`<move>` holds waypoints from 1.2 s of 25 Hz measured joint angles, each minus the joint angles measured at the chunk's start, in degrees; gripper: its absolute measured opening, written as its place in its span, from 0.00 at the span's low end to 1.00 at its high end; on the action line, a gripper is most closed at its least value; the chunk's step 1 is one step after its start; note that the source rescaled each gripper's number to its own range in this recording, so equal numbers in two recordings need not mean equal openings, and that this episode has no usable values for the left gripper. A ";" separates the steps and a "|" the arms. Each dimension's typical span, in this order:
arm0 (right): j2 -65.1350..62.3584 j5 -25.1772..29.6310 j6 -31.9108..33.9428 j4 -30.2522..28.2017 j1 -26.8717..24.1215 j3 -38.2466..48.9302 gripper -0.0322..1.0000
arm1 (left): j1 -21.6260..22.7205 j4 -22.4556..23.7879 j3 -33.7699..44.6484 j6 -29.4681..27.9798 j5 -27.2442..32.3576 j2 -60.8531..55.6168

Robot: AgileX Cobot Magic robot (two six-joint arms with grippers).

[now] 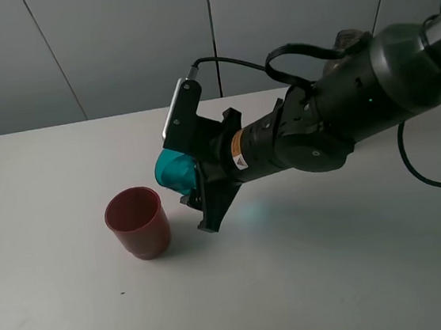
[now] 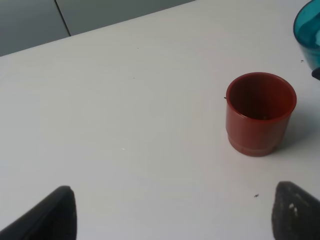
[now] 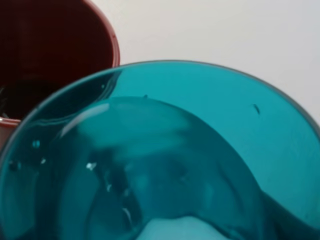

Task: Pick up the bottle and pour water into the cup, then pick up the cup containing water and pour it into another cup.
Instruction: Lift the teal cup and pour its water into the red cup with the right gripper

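My right gripper (image 1: 196, 172) is shut on the teal-blue cup (image 1: 173, 170) and holds it tipped on its side above the table, its mouth turned toward the red cup (image 1: 138, 222). The red cup stands upright just left of and below it. In the right wrist view the teal cup (image 3: 190, 150) fills the frame, with the red cup's rim (image 3: 50, 55) right beside it. In the left wrist view my left gripper (image 2: 172, 215) is open and empty, short of the red cup (image 2: 260, 112); the teal cup's rim (image 2: 310, 30) shows at the edge. The bottle's top shows behind my right arm.
The white table (image 1: 337, 279) runs to a grey panelled wall at the back. My right arm and its black cables (image 1: 437, 180) reach in from the right, above the table's right half.
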 joint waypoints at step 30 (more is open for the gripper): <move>4.84 14.99 -7.45 -5.63 5.26 -12.37 0.10 | 0.00 0.00 0.00 0.00 0.00 0.00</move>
